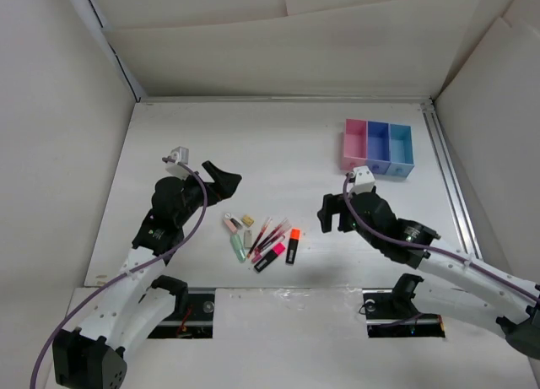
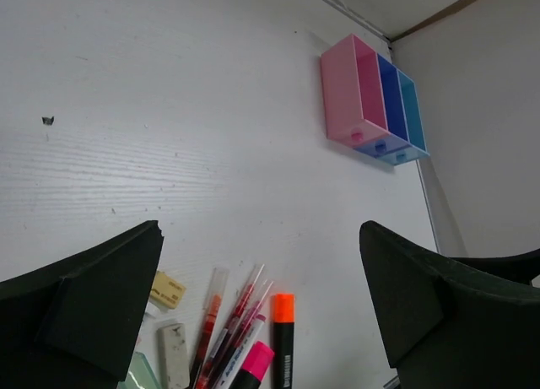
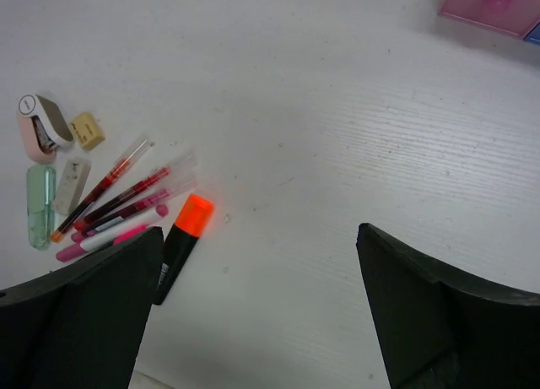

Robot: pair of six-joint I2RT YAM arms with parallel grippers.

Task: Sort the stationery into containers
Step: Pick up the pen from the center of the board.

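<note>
Stationery (image 1: pixel 263 239) clustered on desk (image 1: pixel 278 144) near front edge, between arms: pink-capped highlighter (image 1: pixel 270 256), orange-capped highlighter (image 1: pixel 292 245), red pens (image 1: pixel 272 231), small erasers (image 1: pixel 247 237) on left side. Left claw (image 1: pixel 221 178) spread, gripping nothing, left of cluster. Right claw (image 1: pixel 332 212) spread, gripping nothing, right of cluster. Containers (image 1: pixel 377 147) far right: pink, blue, light blue, joined in row.

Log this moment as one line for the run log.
left gripper: open, empty | right gripper: open, empty | stationery: piled on table, unsorted | containers: look empty
</note>
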